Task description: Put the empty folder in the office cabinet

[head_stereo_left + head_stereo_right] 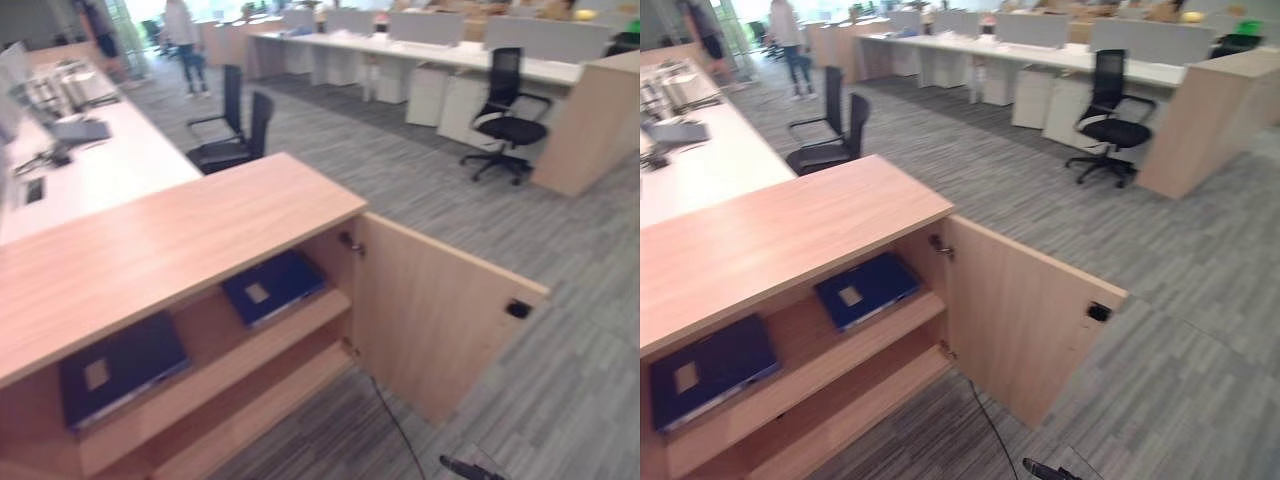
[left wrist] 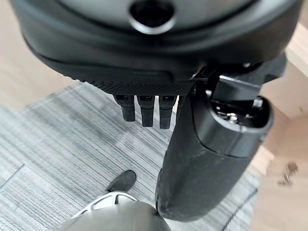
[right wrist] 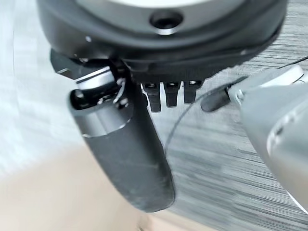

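Note:
The low wooden office cabinet (image 1: 170, 240) stands with its right door (image 1: 430, 310) swung wide open. On its upper shelf lie two dark blue folders flat, one (image 1: 275, 285) near the door side and one (image 1: 120, 368) further left. The lower shelf (image 1: 250, 400) is bare. My left hand (image 2: 202, 159) hangs over the grey carpet beside the cabinet, fingers straight, holding nothing. My right hand (image 3: 125, 149) also hangs over the carpet, fingers relaxed and empty.
Two black office chairs (image 1: 235, 130) stand just behind the cabinet by a white desk (image 1: 100, 165) with equipment on it. Another black chair (image 1: 505, 115) stands by desks at the back right. A wooden partition (image 1: 590, 125) is far right. People (image 1: 185, 45) stand far back.

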